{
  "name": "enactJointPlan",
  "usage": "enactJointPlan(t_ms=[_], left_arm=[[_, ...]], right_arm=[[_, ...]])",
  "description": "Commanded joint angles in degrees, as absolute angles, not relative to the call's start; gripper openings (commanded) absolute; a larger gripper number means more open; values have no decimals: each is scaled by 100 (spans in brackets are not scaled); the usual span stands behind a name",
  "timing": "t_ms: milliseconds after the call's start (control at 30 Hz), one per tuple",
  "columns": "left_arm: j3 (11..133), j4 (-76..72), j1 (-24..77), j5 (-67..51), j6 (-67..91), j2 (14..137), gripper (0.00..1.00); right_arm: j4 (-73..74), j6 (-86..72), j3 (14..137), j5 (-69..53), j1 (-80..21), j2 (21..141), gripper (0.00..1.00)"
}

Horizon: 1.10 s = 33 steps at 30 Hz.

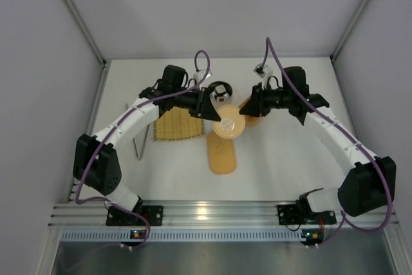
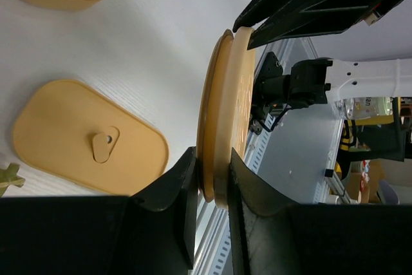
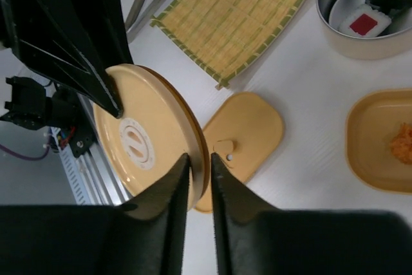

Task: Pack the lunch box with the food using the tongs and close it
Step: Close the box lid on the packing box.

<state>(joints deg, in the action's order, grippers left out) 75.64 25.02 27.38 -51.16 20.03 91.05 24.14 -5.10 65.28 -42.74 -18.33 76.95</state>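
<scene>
Two grippers on one round tan lid [image 3: 138,140], held on edge above table [image 3: 302,94]. Rim pinched by left gripper [image 2: 212,185] jaws; opposite rim clamped by right gripper [image 3: 199,178] jaws. White round label [image 3: 136,144] on lid, text illegible. Lunch box [image 3: 373,120] open, orange food [image 3: 402,143] inside; flat lid [image 3: 241,136] laid beside. Tongs [image 1: 138,141] laid left of mat [image 3: 238,17].

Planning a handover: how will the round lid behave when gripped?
Probably stiff: the round lid looks flat, pinched by the left gripper and right gripper. Its glossy rim may slip. Released on edge, it could roll.
</scene>
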Motion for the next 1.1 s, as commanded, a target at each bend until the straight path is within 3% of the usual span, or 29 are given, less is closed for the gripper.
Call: enactJointPlan(t_ms=[0,100,300,433,567,833,1067], left_arm=[[7726,2118,2672,-5432,2127,9088,0],[7647,1978,2497,-5484,2293,9105,0],[7611,1653,2180,-5581,2522,9158,0],[7638,1635,2022,-5564,2575,9220,45],[7620,1512,1706,-5195,2662,9220,98],[8024,1195,766,-4325,2840,9079,98],[7700,1143,694,-4097,2619,8763,98]], right_arm=[[2417,-413,6855,-4122,-1933,7796,12],[2373,-431,6882,-4131,-1942,7813,0],[2364,-457,7075,-4114,-2013,8041,0],[2320,-545,7268,-3807,-2013,8235,0],[2145,-703,7418,-3429,-2013,8455,0],[2030,-1046,8410,-2637,-1969,9596,0],[2048,-1712,9517,-2636,-1767,10967,0]])
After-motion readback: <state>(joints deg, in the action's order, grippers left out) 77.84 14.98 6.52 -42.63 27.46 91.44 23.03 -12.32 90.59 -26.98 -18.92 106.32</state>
